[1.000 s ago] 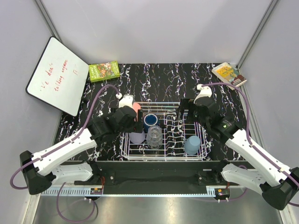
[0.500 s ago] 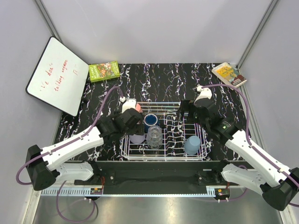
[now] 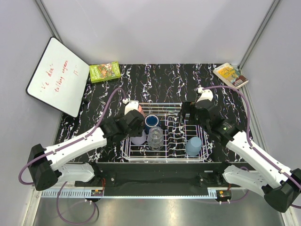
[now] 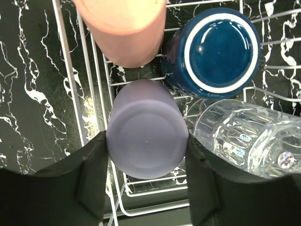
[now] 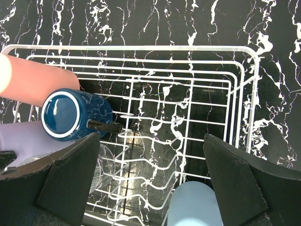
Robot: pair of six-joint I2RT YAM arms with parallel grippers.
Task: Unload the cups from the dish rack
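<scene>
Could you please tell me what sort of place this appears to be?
Probably a robotics test cell, not a kitchen: plain grey walls box in a black marbled table, a handwritten whiteboard leans at the left, and the dish rack sits mid-table.

Lavender cup [image 4: 146,129] gripped by left end effector [image 4: 148,186], in dish rack [image 4: 69,70]
</scene>
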